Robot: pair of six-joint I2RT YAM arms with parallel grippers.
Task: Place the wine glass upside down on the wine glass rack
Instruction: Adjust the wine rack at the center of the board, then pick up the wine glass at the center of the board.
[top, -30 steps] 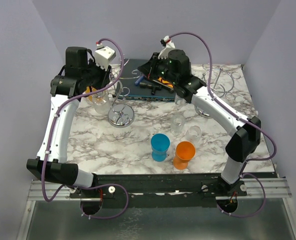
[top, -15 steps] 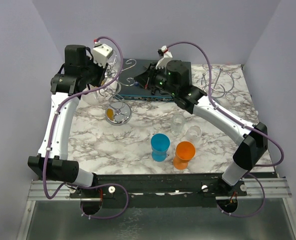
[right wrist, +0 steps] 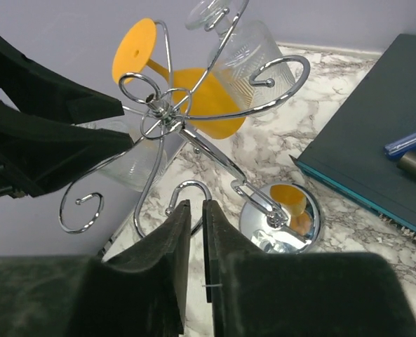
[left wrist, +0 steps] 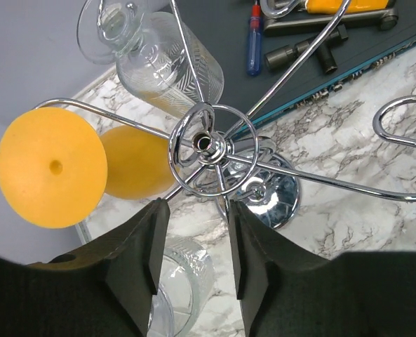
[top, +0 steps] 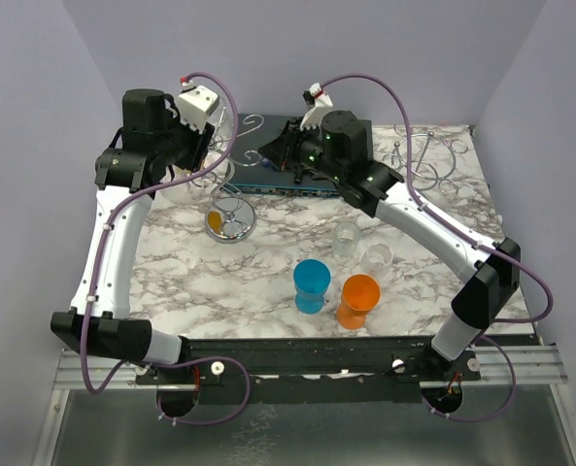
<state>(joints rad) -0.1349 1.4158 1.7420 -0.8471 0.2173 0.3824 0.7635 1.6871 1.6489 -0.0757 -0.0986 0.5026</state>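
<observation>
Top view high overhead, wrist views close, sharing rack [left wrist: 206, 144]

Two white-and-black robot arms are seen from above. The left arm [top: 108, 243] runs straight forward from its base, then bends inward at the elbow, with its wrist turned toward the centre. The right arm [top: 433, 228] stretches diagonally forward and to the left, its wrist near the left one but apart from it. The left gripper [left wrist: 196, 210] has its two black fingers parted, gripping nothing. The right gripper [right wrist: 196, 207] has its fingers almost together with only a thin slit between them, and it holds nothing.
</observation>
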